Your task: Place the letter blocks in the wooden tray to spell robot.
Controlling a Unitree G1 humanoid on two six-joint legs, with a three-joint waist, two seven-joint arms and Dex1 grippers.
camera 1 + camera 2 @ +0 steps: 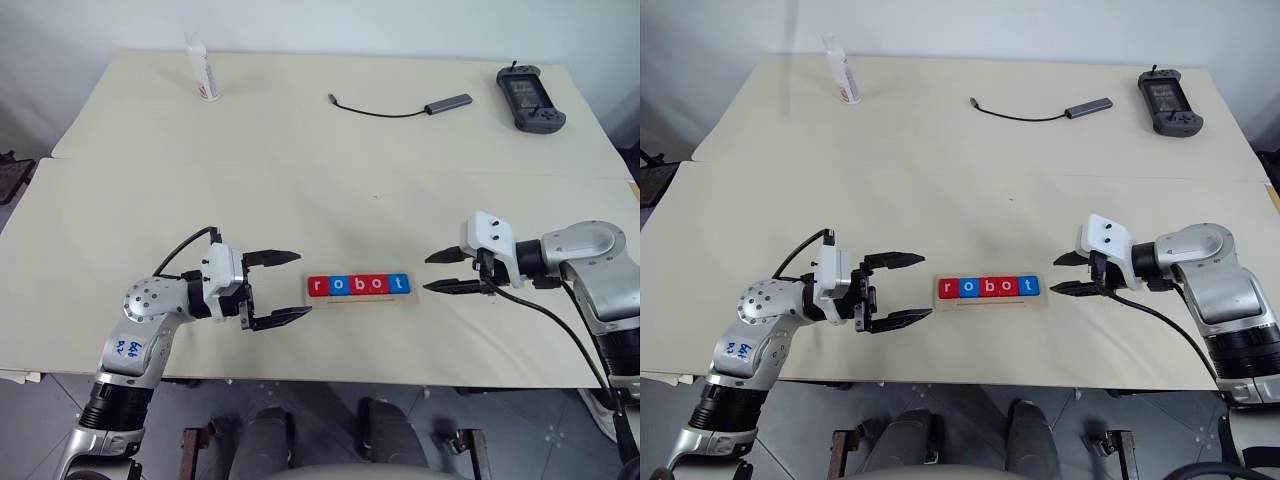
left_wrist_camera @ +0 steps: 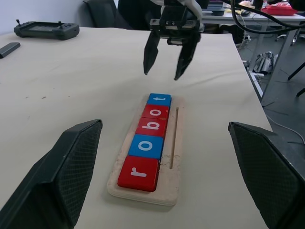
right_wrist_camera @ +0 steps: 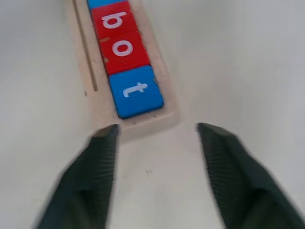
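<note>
The wooden tray (image 1: 358,298) lies near the table's front edge, between my two grippers. Several letter blocks (image 1: 358,285) sit in its recess in a row, reading r, o, b, o, t from left to right: red, blue, red, red, blue. My left gripper (image 1: 290,287) hangs just left of the tray, open and empty, pointing at it. On the other side my right gripper (image 1: 442,272) stands open and empty, a short way off the tray's right end. The right wrist view has the blue t block (image 3: 136,93) at the tray's end, just beyond the open fingers (image 3: 97,164).
At the table's back stand a white bottle (image 1: 201,67), a grey adapter with its black cable (image 1: 400,108) and a black handheld controller (image 1: 529,98). A seam between two tabletops runs across behind the grippers. The front edge lies close below the tray.
</note>
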